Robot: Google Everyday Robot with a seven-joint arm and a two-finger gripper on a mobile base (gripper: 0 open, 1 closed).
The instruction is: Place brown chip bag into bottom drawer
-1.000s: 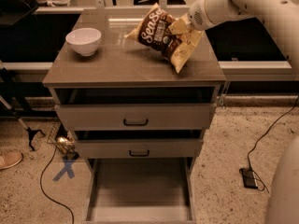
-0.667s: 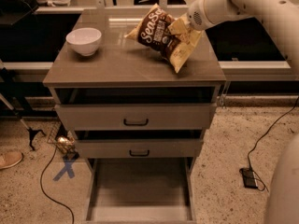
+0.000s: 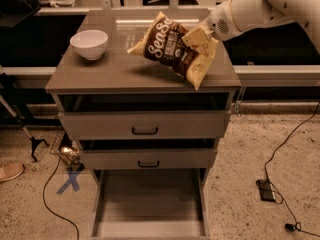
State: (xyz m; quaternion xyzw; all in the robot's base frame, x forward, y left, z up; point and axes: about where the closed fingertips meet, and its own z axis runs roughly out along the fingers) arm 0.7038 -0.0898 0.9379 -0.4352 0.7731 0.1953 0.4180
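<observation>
The brown chip bag point(image 3: 175, 49) hangs tilted above the right half of the cabinet top point(image 3: 100, 76), its lower corner near the front right edge. My gripper point(image 3: 199, 37) comes in from the right on a white arm and is shut on the bag's upper right edge. The bottom drawer point(image 3: 150, 204) is pulled out at floor level and its flat floor is bare. It lies below and in front of the bag.
A white bowl point(image 3: 89, 43) stands on the left of the cabinet top. The two upper drawers with black handles point(image 3: 145, 131) are slightly open. Cables and a black box point(image 3: 266, 190) lie on the floor at right. A blue X mark point(image 3: 69, 180) is on the floor at left.
The bag and gripper have shifted slightly; the bag stays held above the cabinet top.
</observation>
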